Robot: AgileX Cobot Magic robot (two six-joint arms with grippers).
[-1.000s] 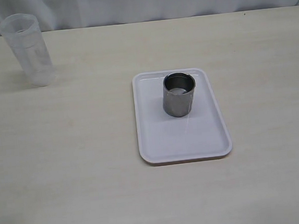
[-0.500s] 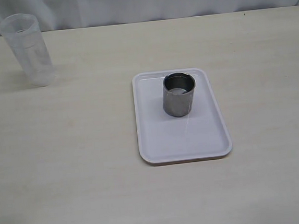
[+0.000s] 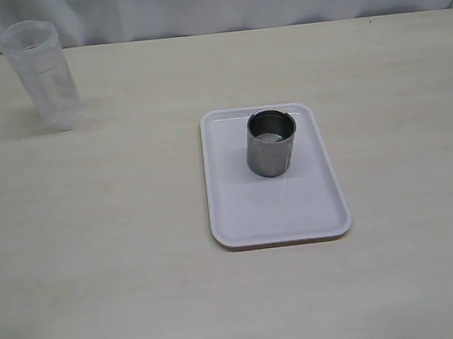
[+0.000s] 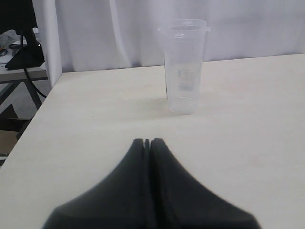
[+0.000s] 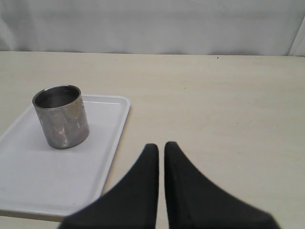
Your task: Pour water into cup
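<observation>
The steel cup stands upright on a white tray near the table's middle; it also shows in the right wrist view. A tall translucent plastic beaker stands at the far left; it also shows in the left wrist view. I cannot tell whether there is water in the beaker. My left gripper is shut and empty, some way short of the beaker. My right gripper is shut and empty, beside the tray's edge. Neither gripper shows in the exterior view.
The tray lies beside the right gripper. The table's edge runs near the beaker, with a stand and cables beyond it. A white curtain hangs behind the table.
</observation>
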